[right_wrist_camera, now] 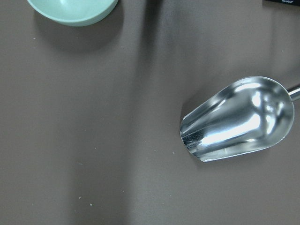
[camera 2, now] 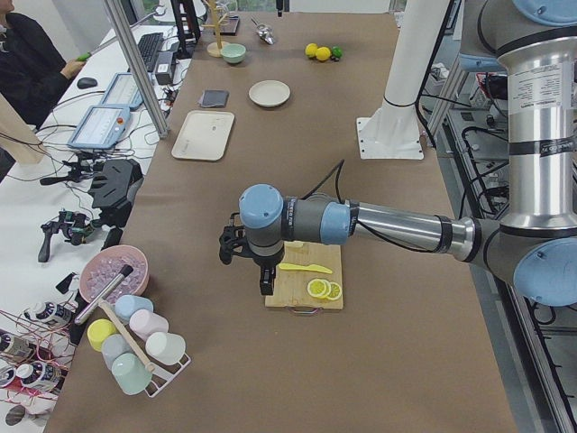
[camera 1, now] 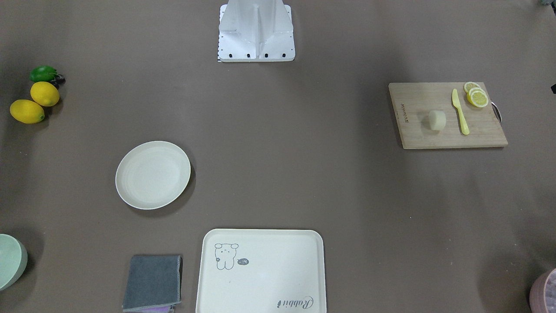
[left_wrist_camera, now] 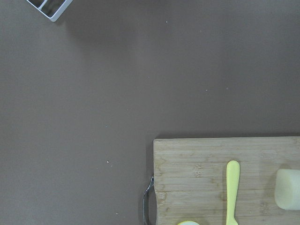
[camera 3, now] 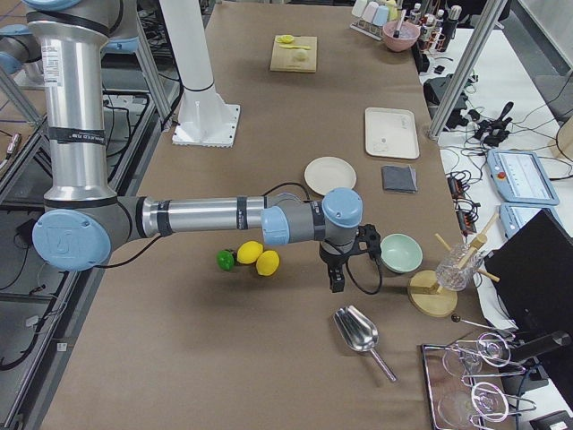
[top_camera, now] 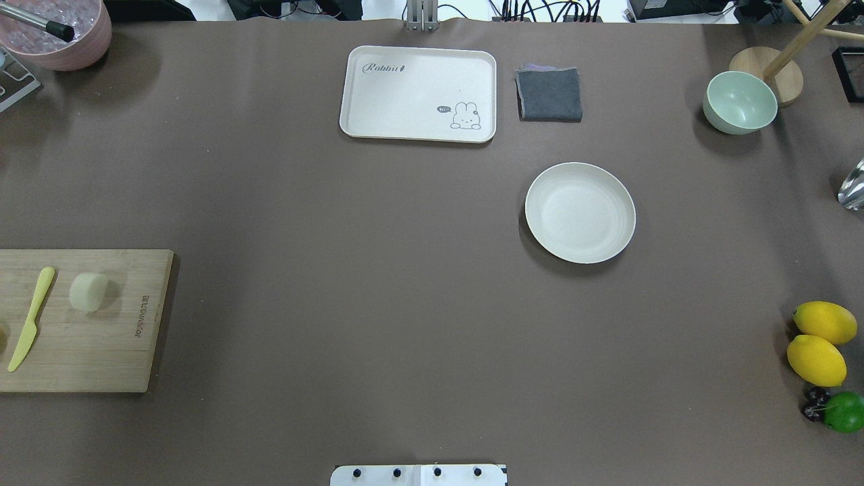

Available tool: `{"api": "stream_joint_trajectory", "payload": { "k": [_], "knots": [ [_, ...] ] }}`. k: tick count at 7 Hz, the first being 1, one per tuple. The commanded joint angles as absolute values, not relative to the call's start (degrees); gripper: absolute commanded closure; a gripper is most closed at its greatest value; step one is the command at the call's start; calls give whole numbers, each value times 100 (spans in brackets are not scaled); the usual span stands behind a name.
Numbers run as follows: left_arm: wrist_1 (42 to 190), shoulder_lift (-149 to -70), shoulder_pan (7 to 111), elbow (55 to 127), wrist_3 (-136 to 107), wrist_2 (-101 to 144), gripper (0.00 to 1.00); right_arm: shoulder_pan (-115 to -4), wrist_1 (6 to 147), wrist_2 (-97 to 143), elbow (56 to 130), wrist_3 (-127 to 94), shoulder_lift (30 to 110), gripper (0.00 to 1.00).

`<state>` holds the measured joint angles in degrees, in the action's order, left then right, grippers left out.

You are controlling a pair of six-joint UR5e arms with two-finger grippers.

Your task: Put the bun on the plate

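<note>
The bun (camera 1: 437,119) lies on its side on a wooden cutting board (camera 1: 434,135), left of a yellow knife (camera 1: 459,111); the bun also shows in the overhead view (top_camera: 88,291) and at the left wrist view's right edge (left_wrist_camera: 288,188). The plate (top_camera: 580,212) sits bare across the table, also seen from the front (camera 1: 153,174). My left gripper (camera 2: 264,280) hangs over the board's outer end, apart from the bun; I cannot tell whether it is open or shut. My right gripper (camera 3: 337,279) hovers between the lemons and a green bowl; its state cannot be told either.
Lemon slices (camera 1: 476,95) lie on the board's corner. A cream tray (top_camera: 418,94), grey cloth (top_camera: 549,94) and green bowl (top_camera: 740,102) stand at the far side. Two lemons (top_camera: 817,341) and a lime sit at the right. A metal scoop (right_wrist_camera: 239,119) lies under the right wrist.
</note>
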<state>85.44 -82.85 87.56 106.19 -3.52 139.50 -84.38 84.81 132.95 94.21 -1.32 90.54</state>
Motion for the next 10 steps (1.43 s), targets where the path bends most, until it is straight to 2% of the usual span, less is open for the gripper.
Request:
{"api": "stream_joint_trajectory", "payload": {
  "k": [1, 5, 10],
  "knots": [
    [8534, -8140, 8754, 10592, -282, 14158, 2, -8464, 8490, 13124, 9457, -105, 9114, 0],
    [8552, -8156, 8745, 10522, -290, 14071, 2, -8490, 8490, 13113, 9851, -149, 9446, 0],
    [8543, -7998, 8736, 10494, -290, 14071, 2, -8490, 8490, 13262, 9940, -158, 9650, 0]
  ]
}}
